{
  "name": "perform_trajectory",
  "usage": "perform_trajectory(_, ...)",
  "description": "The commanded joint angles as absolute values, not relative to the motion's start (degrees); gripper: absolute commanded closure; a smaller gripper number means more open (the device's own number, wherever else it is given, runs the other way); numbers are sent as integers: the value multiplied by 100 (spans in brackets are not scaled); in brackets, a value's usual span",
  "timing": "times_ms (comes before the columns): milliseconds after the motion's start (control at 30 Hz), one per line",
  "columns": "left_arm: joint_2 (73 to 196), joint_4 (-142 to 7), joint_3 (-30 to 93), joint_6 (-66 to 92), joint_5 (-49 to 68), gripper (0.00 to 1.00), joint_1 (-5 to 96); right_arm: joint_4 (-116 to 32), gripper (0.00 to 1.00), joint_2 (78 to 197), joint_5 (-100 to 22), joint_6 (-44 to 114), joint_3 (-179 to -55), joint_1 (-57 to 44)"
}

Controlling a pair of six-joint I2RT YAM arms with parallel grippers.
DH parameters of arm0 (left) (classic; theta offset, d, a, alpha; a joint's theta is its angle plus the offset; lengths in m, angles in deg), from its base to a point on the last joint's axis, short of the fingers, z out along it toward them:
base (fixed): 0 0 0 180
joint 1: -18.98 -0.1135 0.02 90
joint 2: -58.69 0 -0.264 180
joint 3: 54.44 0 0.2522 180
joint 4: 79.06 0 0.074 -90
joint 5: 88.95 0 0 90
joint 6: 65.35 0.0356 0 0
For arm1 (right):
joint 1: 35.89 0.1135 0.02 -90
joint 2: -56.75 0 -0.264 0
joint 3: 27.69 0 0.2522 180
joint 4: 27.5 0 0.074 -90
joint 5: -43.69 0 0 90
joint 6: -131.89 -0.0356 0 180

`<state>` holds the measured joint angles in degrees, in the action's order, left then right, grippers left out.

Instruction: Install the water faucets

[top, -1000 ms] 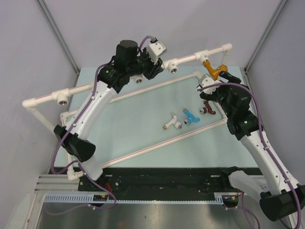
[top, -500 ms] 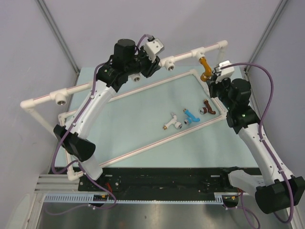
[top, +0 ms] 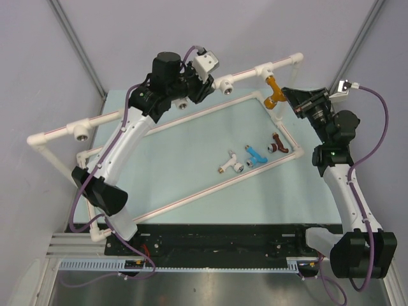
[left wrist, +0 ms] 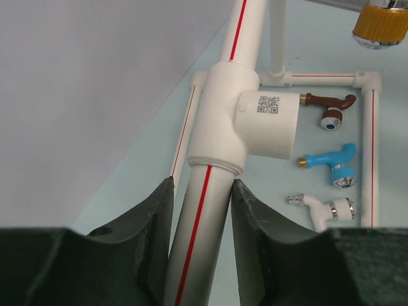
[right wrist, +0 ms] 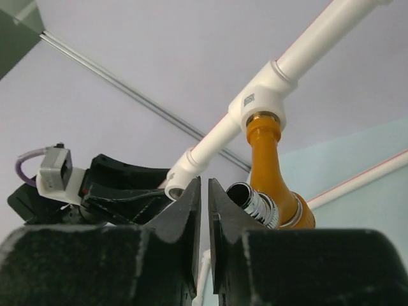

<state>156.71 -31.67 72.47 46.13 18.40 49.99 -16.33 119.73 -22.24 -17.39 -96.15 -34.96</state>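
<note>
The orange faucet [top: 274, 91] hangs screwed into a white T-socket [top: 264, 69] of the raised pipe. My right gripper [top: 288, 95] is shut on nothing just right of it. In the right wrist view the shut gripper [right wrist: 205, 191] sits beside the orange faucet [right wrist: 268, 159], apart from its silver spout. My left gripper [top: 191, 86] is shut on the raised pipe [left wrist: 197, 242], below another T-socket [left wrist: 245, 124]. Three faucets lie loose on the mat: white [top: 231, 162], blue [top: 257, 155] and red-brown [top: 278, 145].
The pipe frame's raised rail [top: 121, 116] runs from back right to the left edge, with open T-sockets [top: 81, 132] along it. Its lower rectangle [top: 210, 191] lies on the pale green mat [top: 185, 159]. Grey walls close in at left, back and right.
My right gripper has come off the orange faucet and shut, and the arm has rolled and risen a little. The faucet has turned on its socket. The left arm has not moved.
</note>
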Motion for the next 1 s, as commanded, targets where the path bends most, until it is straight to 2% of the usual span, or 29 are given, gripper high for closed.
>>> perform_trajectory(0, 15854, -1827, 7042, 3880, 2285, 100, 5282, -829, 82, 11583, -1951, -2151, -9489, -3729)
perform_trajectory(133, 15836, -1827, 7033, 3880, 2267, 100, 5282, -2004, 65, 11151, -1836, 43, -9630, -3817)
perform_trajectory(167, 15836, -1827, 7024, 3880, 2285, 100, 5282, -2147, 57, 11081, -1871, 406, -9691, -3818)
perform_trajectory(233, 15827, -1827, 7016, 3854, 2302, 100, 5282, -2428, 48, 10914, -1924, 1309, -9735, -3809)
perform_trajectory(267, 15827, -1827, 7016, 3863, 2302, 100, 5282, -2482, 40, 10870, -1924, 1594, -9753, -3809)
perform_trajectory(367, 15801, -1845, 6989, 3871, 2302, 100, 5282, -2815, 32, 10764, -2082, 2778, -9849, -3687)
perform_trajectory(467, 15801, -1845, 6980, 3854, 2320, 100, 5282, -3343, 29, 10877, -2626, 3274, -10104, -3607)
perform_trajectory(567, 15775, -1854, 6945, 3845, 2311, 100, 5282, -3344, 25, 11070, -2601, 3048, -10175, -3335)
perform_trajectory(967, 15748, -1871, 6928, 3836, 2329, 100, 5282, -3036, 24, 11871, -4006, 1826, -10175, -2403)
